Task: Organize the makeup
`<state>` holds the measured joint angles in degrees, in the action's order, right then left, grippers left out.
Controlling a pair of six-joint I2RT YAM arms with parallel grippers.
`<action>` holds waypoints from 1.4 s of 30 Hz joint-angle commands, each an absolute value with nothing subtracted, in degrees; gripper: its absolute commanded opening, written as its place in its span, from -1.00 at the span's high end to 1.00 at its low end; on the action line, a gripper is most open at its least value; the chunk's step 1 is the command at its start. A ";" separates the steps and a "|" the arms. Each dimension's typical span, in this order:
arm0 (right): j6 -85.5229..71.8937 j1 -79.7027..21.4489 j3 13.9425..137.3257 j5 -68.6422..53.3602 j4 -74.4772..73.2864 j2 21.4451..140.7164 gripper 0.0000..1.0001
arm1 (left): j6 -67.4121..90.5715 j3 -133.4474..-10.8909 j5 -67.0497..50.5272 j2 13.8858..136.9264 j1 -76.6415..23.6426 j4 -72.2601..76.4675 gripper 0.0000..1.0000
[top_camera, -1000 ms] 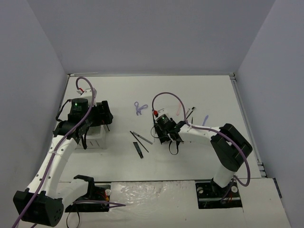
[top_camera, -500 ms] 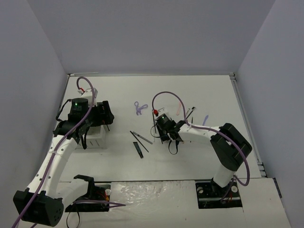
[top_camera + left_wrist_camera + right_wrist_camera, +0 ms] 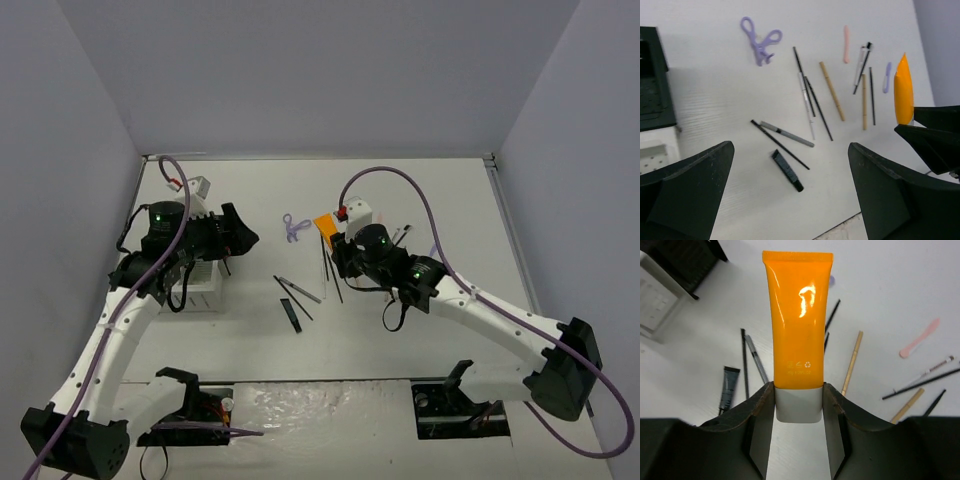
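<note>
orange tube (image 3: 797, 320) right up close, pinched by its white cap (image 3: 797, 411) between the two dark fingers (image 3: 760, 412) of the right gripper (image 3: 797, 395). clamped tight on that cap, flat end of the tube pointing away. held up over the white table (image 3: 455, 205), not lying on it.

left gripper (image 3: 241, 238) spread wide apart with nothing in between, over by the black-and-white organizer box (image 3: 654, 80) at the left side of the table.

down on the table, nearest the arms: short black tube (image 3: 787, 171), lying flat. just past it a long thin black pencil (image 3: 780, 145) and a grey pen (image 3: 787, 134), side by side and very close; cannot tell if touching.

further out: silver-white pencil (image 3: 805, 102) and thin black pencils (image 3: 819, 107) bunched close together, some crossing. tan stick (image 3: 832, 91) just beside them on the right. then a second tan stick (image 3: 864, 102) and one more black pencil (image 3: 872, 95) next to each other. black-and-white brush (image 3: 862, 60) slanting just past those two. small lilac tool (image 3: 887, 77) near the tube in the left wrist view.

farthest from the arms: purple scissor-like tool (image 3: 760, 42) alone, well apart from the rest, and a pink tool (image 3: 846, 37) off to its right.
</note>
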<state>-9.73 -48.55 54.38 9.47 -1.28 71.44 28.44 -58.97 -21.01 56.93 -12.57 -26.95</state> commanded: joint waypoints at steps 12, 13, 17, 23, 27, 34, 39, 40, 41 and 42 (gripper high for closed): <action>-4.80 -50.03 49.79 -10.06 22.21 63.18 0.94 | 41.01 -66.98 -21.09 59.17 -30.17 -10.61 -0.94; -4.70 -50.08 49.63 -10.47 22.67 63.13 0.94 | 41.16 -67.29 -20.53 59.78 -31.35 -10.25 -0.94; -4.59 -50.33 49.50 -11.45 23.73 62.86 0.93 | 41.38 -68.49 -18.66 62.37 -33.66 -10.53 -0.93; -3.96 -50.45 49.12 -11.41 23.93 63.35 0.93 | 41.31 -71.00 -16.78 66.22 -35.74 -11.30 -0.79; -3.96 -50.45 48.22 -11.13 24.77 63.20 0.92 | 41.43 -71.16 -15.74 66.80 -35.99 -11.22 -0.54; -4.18 -50.45 47.45 -11.03 25.95 63.64 0.92 | 42.01 -70.31 -15.43 66.62 -36.04 -10.54 0.28; -4.56 -50.45 46.94 -11.07 26.80 63.81 0.92 | 42.36 -69.47 -15.90 66.63 -36.04 -9.86 0.72; -4.57 -50.45 46.93 -11.07 26.88 63.81 0.92 | 42.36 -69.43 -15.91 66.62 -36.04 -9.84 0.73; -4.57 -50.45 46.88 -11.07 27.00 63.86 0.88 | 42.31 -69.28 -15.86 66.52 -36.04 -9.90 0.81; -4.57 -50.45 46.86 -11.06 27.09 63.90 0.81 | 42.16 -69.12 -15.74 66.37 -36.04 -9.98 0.87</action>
<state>-4.60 -49.98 46.37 -10.52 20.34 63.97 42.29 -67.29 -15.90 67.92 -35.86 -14.26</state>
